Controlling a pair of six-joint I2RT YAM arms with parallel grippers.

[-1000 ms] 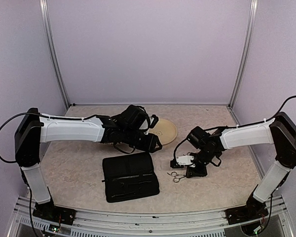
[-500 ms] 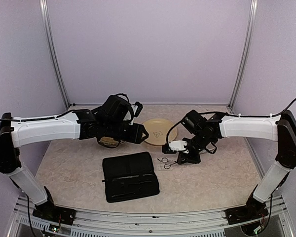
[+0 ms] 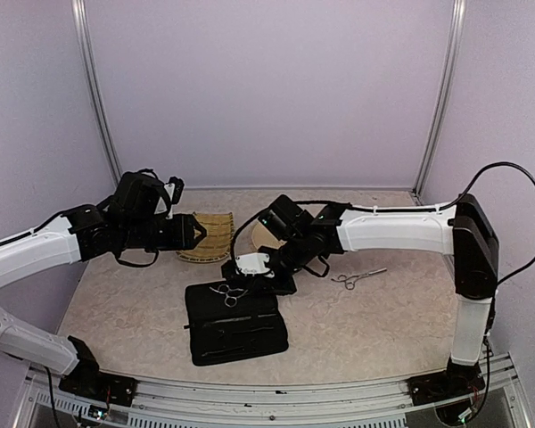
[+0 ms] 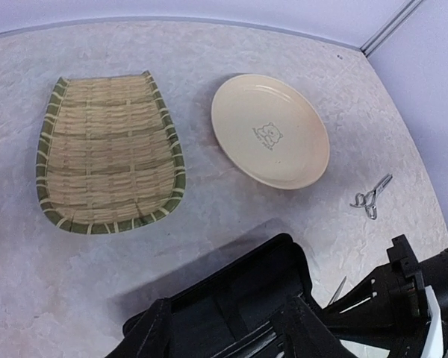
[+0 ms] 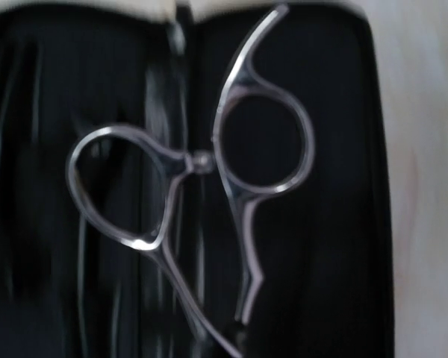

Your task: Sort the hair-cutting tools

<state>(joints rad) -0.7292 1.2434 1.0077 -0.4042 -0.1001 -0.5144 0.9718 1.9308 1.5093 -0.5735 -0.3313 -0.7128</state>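
top external: scissors (image 3: 225,294) in right tool (image 3: 255,280)

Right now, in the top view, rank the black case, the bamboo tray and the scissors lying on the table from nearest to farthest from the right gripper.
1. Black case, just under the right gripper.
2. Bamboo tray, behind, leftward.
3. Loose scissors, far right.

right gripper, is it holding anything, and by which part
Yes: the right gripper is shut on silver scissors, gripped at the blade end; the finger rings hang free over the black case.
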